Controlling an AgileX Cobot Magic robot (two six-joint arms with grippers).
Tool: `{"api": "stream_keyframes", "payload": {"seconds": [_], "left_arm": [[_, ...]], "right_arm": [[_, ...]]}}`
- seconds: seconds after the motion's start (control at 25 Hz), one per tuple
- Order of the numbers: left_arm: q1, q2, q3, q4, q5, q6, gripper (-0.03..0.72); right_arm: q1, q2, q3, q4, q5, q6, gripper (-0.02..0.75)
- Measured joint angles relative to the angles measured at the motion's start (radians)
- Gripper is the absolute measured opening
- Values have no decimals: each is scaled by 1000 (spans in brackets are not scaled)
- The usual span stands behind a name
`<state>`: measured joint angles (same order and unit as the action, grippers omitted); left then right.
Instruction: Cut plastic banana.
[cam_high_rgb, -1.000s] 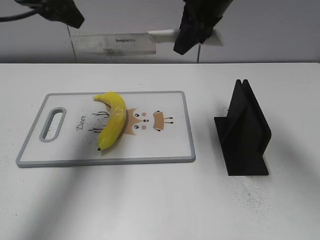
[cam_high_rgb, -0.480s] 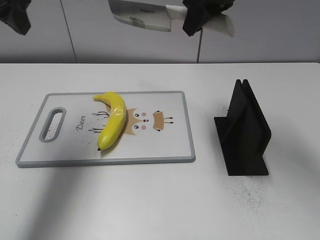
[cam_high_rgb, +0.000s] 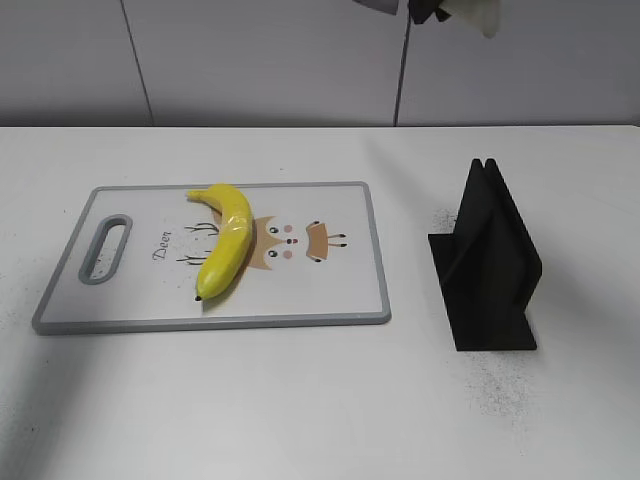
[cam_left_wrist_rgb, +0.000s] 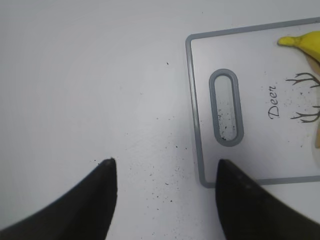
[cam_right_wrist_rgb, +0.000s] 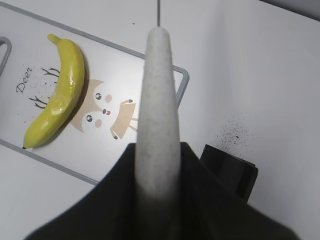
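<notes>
Plastic banana (cam_right_wrist_rgb: 56, 92) below right gripper (cam_right_wrist_rgb: 159, 165)

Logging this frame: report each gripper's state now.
Left gripper: open, holding nothing, above the table.
Right gripper: shut on the knife.

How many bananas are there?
1. The plastic banana lies on the middle of the cutting board, its stem end toward the back. No others show.
</notes>
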<state>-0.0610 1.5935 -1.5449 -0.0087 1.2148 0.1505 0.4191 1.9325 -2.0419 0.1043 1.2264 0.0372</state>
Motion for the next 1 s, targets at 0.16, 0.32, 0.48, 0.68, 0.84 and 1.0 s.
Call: {"api": "stream_keyframes", "payload": {"seconds": [0.16,0.32,0.48,0.68,0.84,1.0], "left_arm": [[5,-76,54,-10,2,5,595],[5,-176,119,-10,3,7,602],[5,-272,192,-10,3,7,602],[5,-387,329,9,2,7,602],[5,-497,452,9,4,7,597],[5,-620,571,9,5,7,593]], "right_arm": [[-1,-35,37,-33,0,55,159],[-1,-70,102,-81,1,76,159],[-6,-96,128,-133,2,103,159],[-12,-147,170,-151,2,139,159],[-13,-207,250,-173,2,175,159],[-13,-261,365,-175,1,203,159]]}}
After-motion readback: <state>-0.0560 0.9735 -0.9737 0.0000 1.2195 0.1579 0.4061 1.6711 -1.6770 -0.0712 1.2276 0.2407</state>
